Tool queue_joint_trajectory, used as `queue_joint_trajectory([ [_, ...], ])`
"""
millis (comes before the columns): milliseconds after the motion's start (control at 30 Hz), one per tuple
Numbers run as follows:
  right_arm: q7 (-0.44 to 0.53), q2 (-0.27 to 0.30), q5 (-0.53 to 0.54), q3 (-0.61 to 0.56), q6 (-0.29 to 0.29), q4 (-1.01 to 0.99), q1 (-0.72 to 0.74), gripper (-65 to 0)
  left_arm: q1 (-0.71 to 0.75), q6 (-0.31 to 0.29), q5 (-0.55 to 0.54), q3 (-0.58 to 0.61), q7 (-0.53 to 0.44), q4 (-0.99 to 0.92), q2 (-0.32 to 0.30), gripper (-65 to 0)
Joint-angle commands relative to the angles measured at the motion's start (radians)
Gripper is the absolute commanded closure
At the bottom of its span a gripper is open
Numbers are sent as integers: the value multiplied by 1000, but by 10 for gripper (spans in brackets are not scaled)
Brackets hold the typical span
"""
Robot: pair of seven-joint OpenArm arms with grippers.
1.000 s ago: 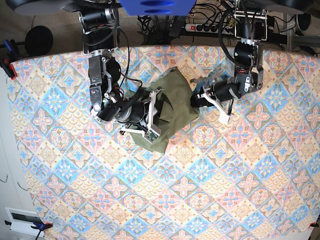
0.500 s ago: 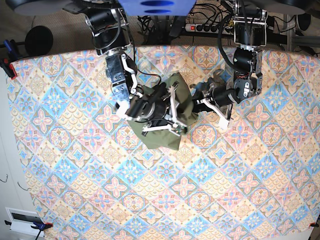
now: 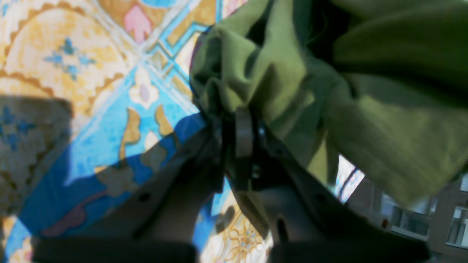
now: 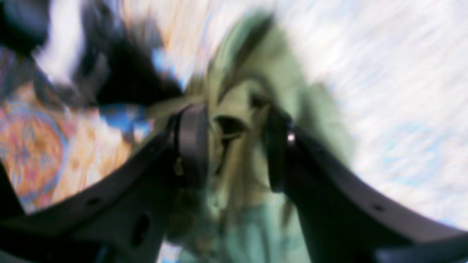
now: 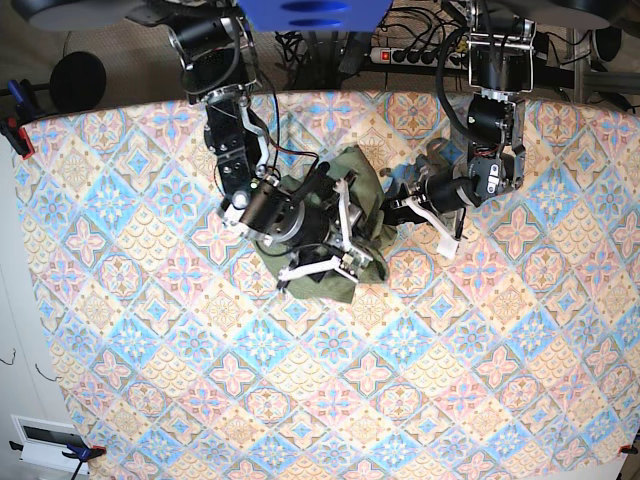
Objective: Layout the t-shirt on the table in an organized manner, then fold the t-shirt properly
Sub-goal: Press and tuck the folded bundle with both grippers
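Base view: bunched t-shirt [image 5: 345,215] on counter [image 5: 150,350]; left tool [image 3: 243,120] clamped on its edge; right tool [image 4: 234,142] parted around cloth.

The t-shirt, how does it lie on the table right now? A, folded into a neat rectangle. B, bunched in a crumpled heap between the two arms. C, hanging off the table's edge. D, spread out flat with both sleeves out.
B: in the base view the t-shirt is a rumpled green heap on the table, and the left wrist view shows the left gripper pinching a gathered fold.
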Motion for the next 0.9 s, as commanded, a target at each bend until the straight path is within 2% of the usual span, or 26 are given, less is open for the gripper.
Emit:
queue_joint_trajectory([
  [0, 7, -8, 11, -1, 3, 25, -17, -242, -6, 25, 33, -3, -13, 24, -12, -19],
  [233, 10, -6, 12, 6, 3, 17, -41, -241, 49, 25, 33, -8, -13, 151, -41, -19],
  [467, 56, -8, 15, 126, 3, -34, 16, -239, 91, 25, 33, -65, -11, 174, -57, -20],
  [600, 57, -9, 9, 146, 3, -126, 63, -237, 91, 25, 33, -68, -11, 177, -58, -19],
  [767, 57, -11, 8, 164, 3, -232, 138, -166, 103, 25, -6, -100, -11, 177, -58, -19],
  [867, 57, -17, 8, 160, 3, -265, 166, -150, 106, 25, -18, -100, -11, 177, -57, -19],
])
